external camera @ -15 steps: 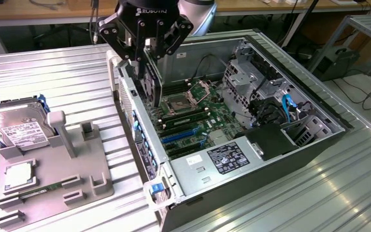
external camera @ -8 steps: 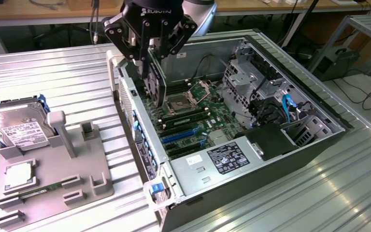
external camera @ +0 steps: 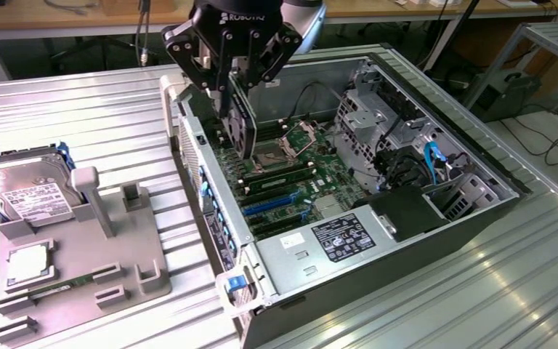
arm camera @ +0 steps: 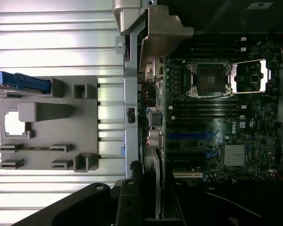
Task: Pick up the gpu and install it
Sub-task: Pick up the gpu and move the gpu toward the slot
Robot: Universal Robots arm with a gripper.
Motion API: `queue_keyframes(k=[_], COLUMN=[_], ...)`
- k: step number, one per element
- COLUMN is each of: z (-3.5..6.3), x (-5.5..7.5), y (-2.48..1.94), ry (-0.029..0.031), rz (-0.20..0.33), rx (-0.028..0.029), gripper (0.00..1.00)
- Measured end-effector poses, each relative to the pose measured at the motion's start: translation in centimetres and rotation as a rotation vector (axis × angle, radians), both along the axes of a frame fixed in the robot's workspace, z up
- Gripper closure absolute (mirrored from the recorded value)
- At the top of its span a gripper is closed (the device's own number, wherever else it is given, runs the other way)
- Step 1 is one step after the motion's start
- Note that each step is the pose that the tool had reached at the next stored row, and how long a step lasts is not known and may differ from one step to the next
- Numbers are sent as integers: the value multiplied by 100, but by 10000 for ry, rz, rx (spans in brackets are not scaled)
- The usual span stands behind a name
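One gray holder [external camera: 143, 280] lies nearest on the ribbed metal counter [external camera: 95, 109]. It carries one slim green memory stick [external camera: 61, 286], one square silver chip [external camera: 29, 260] and one silver hard drive [external camera: 29, 190]. Beyond it, to the exterior view's right, one computer case [external camera: 386, 291] lies open, baring one motherboard [external camera: 298, 178]. Farthest, the single gripper [external camera: 235, 91] pinches the one gpu [external camera: 245, 131] by its upper edge. The card hangs upright above the board, near the case's rear wall.
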State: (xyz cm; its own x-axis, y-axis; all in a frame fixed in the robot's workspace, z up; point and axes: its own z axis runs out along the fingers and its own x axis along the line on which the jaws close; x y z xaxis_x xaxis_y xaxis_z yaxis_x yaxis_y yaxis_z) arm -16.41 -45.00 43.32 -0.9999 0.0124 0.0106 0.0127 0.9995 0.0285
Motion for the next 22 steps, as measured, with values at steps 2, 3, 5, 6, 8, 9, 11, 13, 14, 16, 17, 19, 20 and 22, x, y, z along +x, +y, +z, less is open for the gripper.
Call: queue_keyframes(k=[2, 3, 5, 6, 8, 9, 11, 13, 14, 16, 17, 19, 20, 22], z=[-2, -3, -7, -8, -10, -11, -12, -14, -14, -16, -17, -20, -22, -23], x=[17, 26, 69, 82, 104, 113, 131, 148, 158, 186, 201, 231, 244, 270], y=[0, 0, 0, 0, 0, 0, 0, 0, 0, 0, 0, 0, 0, 0], ry=[0, 0, 0, 0, 0, 0, 0, 0, 0, 0, 0, 0, 0, 0], rz=[0, 0, 1, 0, 0, 0, 0, 0, 0, 0, 0, 0, 1, 1], rx=[0, 0, -1, -1, -1, -1, -2, -1, -1, -2, -2, -1, -1, -2], gripper=[73, 73, 73, 73, 73, 73, 73, 73, 73, 73, 73, 73, 73, 73])
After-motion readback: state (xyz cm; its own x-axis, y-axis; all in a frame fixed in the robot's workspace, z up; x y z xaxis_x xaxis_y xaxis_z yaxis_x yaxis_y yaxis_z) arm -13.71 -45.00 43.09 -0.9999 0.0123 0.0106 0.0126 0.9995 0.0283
